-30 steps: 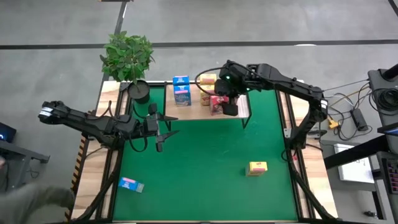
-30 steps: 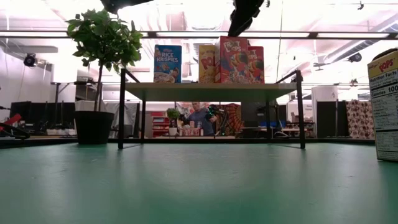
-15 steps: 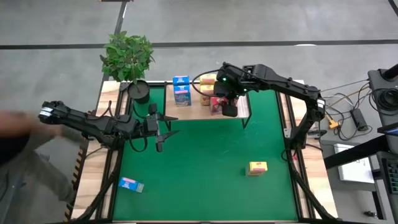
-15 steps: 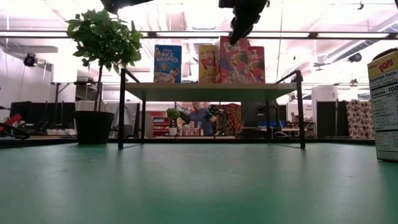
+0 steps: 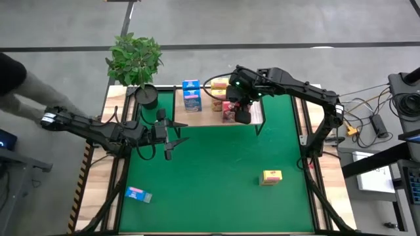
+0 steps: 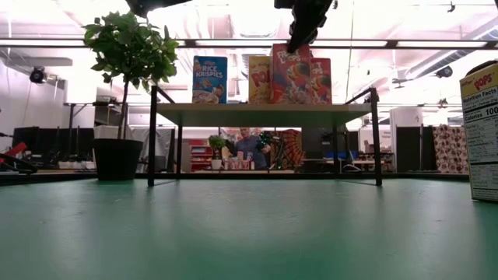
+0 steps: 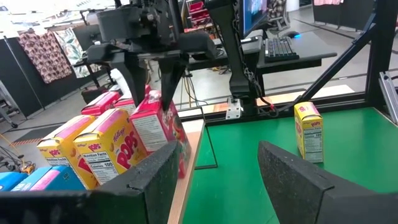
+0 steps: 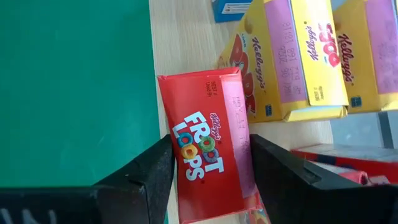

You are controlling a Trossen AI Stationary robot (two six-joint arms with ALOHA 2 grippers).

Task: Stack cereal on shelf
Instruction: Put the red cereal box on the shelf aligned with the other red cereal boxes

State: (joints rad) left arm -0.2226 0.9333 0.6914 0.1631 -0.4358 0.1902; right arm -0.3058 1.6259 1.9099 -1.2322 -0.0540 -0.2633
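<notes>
The shelf (image 5: 203, 119) stands at the table's far side. On it are two blue boxes (image 5: 191, 95), two yellow boxes (image 5: 219, 92) and red boxes (image 5: 229, 110). My right gripper (image 5: 237, 98) is above the shelf, shut on a red Froot Loops box (image 8: 208, 149); this box also shows in the low view (image 6: 290, 74). A yellow box (image 5: 272, 176) and a blue-pink box (image 5: 138, 194) lie on the green mat. My left gripper (image 5: 168, 136) hovers open and empty near the shelf's left front leg. My right gripper pinches the red box between its two fingers (image 8: 146, 177), on its two broad faces near the top edge (image 8: 236, 134). The fingers come from above, pointing down. The box stands about upright, with its bottom on the shelf board (image 6: 233, 114), next to the yellow boxes.
A potted plant (image 5: 134, 59) stands at the table's far left corner beside the shelf. A person's trouser leg shows near the left arm's base. The green mat (image 5: 216, 164) lies between the shelf and the two loose boxes.
My right gripper has come down a little and gone slightly toward the table's left over the shelf, and the red box has shifted a little left with it. A person has moved about at the table's left side.
</notes>
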